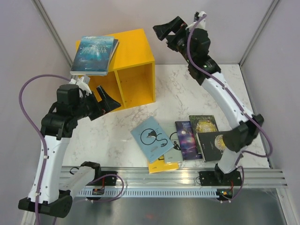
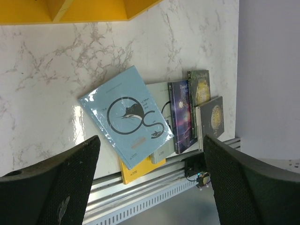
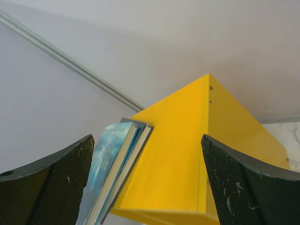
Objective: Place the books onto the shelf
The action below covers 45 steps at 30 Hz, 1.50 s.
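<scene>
Marble table [image 1: 187, 89], books [image 1: 95, 55] atop shelf [image 1: 136, 47], right claw [image 1: 162, 35] released near them, left claw [image 1: 104, 107] released

White marbled tabletop [image 1: 180, 93], pale lilac walls [image 1: 23, 37], metal rail [image 1: 140, 178] at front.

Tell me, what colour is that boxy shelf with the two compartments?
Bright yellow all over. The shelf shows best in the top external view.

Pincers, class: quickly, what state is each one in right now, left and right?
Left pincer: open, empty.
Right pincer: open, empty.
</scene>
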Each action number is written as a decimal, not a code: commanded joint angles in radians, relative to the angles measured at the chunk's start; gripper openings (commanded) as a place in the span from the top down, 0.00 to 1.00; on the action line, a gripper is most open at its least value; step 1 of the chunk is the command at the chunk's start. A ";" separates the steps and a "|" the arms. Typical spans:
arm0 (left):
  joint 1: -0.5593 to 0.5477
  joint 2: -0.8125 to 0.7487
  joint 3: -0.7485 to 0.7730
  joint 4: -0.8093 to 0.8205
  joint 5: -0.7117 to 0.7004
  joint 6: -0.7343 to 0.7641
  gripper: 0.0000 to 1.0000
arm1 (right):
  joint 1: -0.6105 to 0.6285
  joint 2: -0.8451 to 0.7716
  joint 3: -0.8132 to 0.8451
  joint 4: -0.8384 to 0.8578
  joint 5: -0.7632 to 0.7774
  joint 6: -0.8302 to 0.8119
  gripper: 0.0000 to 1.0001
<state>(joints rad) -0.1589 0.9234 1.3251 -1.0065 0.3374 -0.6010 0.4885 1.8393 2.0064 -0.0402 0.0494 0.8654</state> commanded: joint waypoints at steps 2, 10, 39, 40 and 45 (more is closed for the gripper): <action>-0.040 0.051 -0.050 0.103 0.078 0.023 0.09 | 0.021 -0.262 -0.173 -0.185 -0.007 -0.234 0.02; -0.301 0.084 -0.382 0.232 -0.064 -0.225 0.12 | 0.005 -0.494 -0.699 -0.414 -0.311 -0.270 0.05; -0.361 0.405 -0.972 1.180 0.141 -0.571 0.11 | 0.145 -0.242 -1.227 -0.213 -0.714 -0.234 0.27; -0.361 0.404 -0.975 1.189 0.146 -0.572 0.11 | 0.148 -0.245 -1.233 -0.184 -0.721 -0.221 0.29; -0.361 0.370 -0.989 1.235 0.164 -0.595 0.11 | 0.153 -0.244 -1.238 -0.142 -0.743 -0.187 0.57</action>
<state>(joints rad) -0.5137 1.3056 0.3534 0.1493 0.4969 -1.1595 0.6262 1.5715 0.7834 -0.2356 -0.6827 0.6556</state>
